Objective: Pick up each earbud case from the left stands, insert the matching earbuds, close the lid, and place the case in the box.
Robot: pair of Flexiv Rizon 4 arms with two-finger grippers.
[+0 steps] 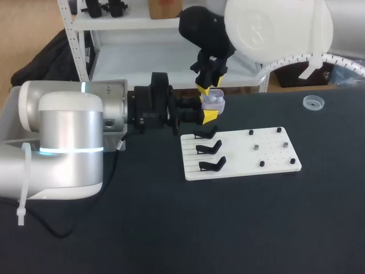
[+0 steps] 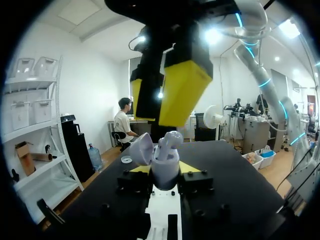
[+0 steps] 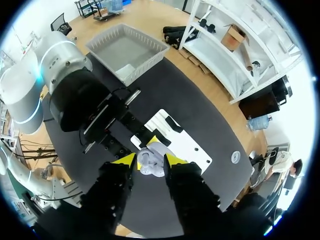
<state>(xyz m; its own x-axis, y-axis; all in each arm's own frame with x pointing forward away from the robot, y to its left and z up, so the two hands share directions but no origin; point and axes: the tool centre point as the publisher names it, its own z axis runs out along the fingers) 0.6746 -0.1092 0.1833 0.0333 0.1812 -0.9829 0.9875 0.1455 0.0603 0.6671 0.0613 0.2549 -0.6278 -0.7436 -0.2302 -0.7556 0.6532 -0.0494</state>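
Silver-white left arm (image 1: 68,123), cyan light ring (image 1: 71,150), black cable (image 1: 112,170), white zip tie (image 1: 23,191), black left claw (image 1: 206,108), yellow tips (image 1: 210,116)

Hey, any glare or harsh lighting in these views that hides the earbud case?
Left wrist view: ceiling lights flare behind the right end effector, but the earbud case under it reads clearly. Head view: even light, no glare. Right wrist view: none either; the case shows plainly.

Earbud case (image 1: 214,101) behind board (image 1: 274,157); stands (image 1: 208,149) on board's left
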